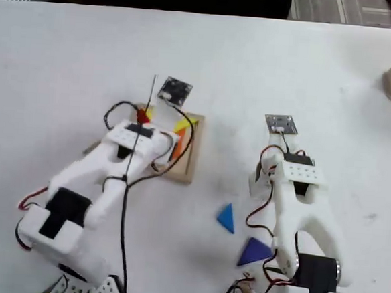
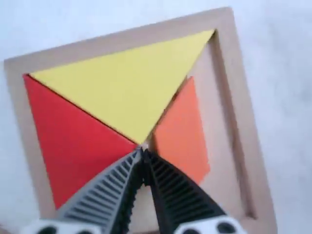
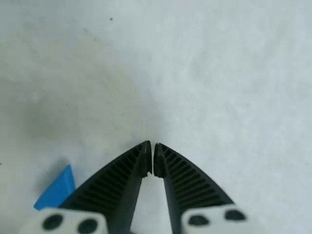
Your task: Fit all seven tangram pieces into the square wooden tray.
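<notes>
Across the whole scene lies a white table (image 1: 67,57), seen from above, with two white robot arms side by side at its near edge; the left arm (image 1: 86,179) stretches over a square wooden tray (image 1: 184,169), and the right arm (image 1: 305,214) stands well apart from it, above bare table.

At the left arm's tip, the left gripper (image 2: 143,156) has its two ribbed dark fingers pressed together with nothing between them; the tips sit over the spot inside the tray where three pieces meet, and whether they touch the pieces cannot be told. The right gripper (image 3: 151,161) is also closed, with only a hairline gap between its fingers, holding nothing, above the bare white surface.

Inside the tray, a large yellow triangle (image 2: 126,83) lies flat with its long side along one wall; a large red triangle (image 2: 68,131) lies flat beside it, the two touching along one edge; an orange piece (image 2: 183,131) lies on the yellow triangle's other side, with bare tray floor showing beyond it.

Outside the tray, between the two arms, a dark blue triangle (image 1: 254,251) lies on the table just beside the right arm's base; a smaller bright blue triangle (image 1: 226,218) lies near it, closer to the tray.
</notes>
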`<state>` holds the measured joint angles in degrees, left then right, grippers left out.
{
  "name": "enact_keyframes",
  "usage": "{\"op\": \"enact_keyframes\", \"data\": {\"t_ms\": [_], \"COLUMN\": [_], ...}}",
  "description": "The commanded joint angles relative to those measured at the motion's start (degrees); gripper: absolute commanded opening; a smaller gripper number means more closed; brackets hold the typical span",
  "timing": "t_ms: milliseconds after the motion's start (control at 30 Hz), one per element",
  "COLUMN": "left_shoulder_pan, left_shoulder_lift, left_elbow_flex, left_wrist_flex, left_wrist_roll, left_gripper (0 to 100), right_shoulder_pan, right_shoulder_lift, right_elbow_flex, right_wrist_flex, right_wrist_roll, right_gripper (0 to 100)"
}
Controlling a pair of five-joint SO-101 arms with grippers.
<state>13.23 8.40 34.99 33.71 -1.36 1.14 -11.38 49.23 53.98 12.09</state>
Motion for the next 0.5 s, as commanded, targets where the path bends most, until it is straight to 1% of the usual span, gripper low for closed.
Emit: {"op": "enact_keyframes", "data": {"t_ms": [0, 167, 467], "left_shoulder_pan": [0.31, 1.1, 3.74], "left_shoulder_lift": [3.56, 6.2, 6.46], "left_elbow_flex": [-7.82, -11.96, -13.63], "left_wrist_flex": [1.85, 2.37, 1.14], "left_wrist_roll": [1.85, 2.81, 2.9], "left_gripper": [2, 2, 2], "right_shoulder_pan": [-0.31, -0.31, -0.31], "right_shoulder_lift": [-2.59, -2.59, -2.59], "right_elbow_flex": [-0.26, -0.26, -0.26], "right_wrist_flex": [-0.48, -0.48, -0.57], "right_wrist_roll": [0.79, 0.88, 0.88], "right_gripper": [2.5, 2.5, 2.5]}}
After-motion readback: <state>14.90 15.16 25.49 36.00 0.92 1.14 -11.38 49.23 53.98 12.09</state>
